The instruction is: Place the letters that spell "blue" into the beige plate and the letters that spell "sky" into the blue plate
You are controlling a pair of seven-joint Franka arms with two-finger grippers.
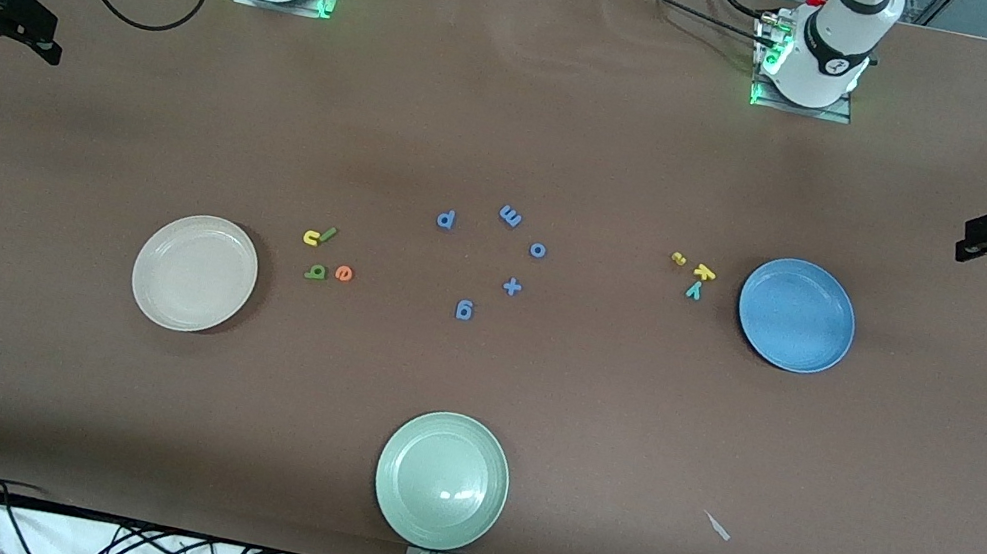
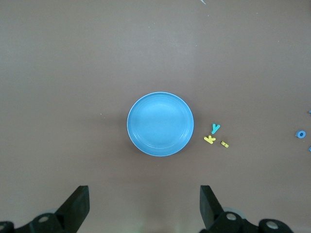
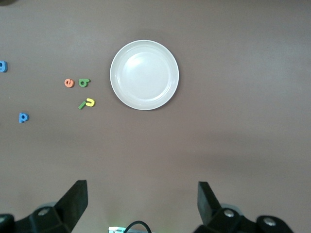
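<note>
While both tools, left tool and right tool, hang released, blue letters and a pale green plate lie between the blue plate and beige plate.

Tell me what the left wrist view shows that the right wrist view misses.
Only the left wrist view: the blue plate, empty, with the yellow k, teal y and yellow s beside it. Only the right wrist view: the empty beige plate with green b, orange e, yellow u, green l. Both: brown table and open fingers.
</note>
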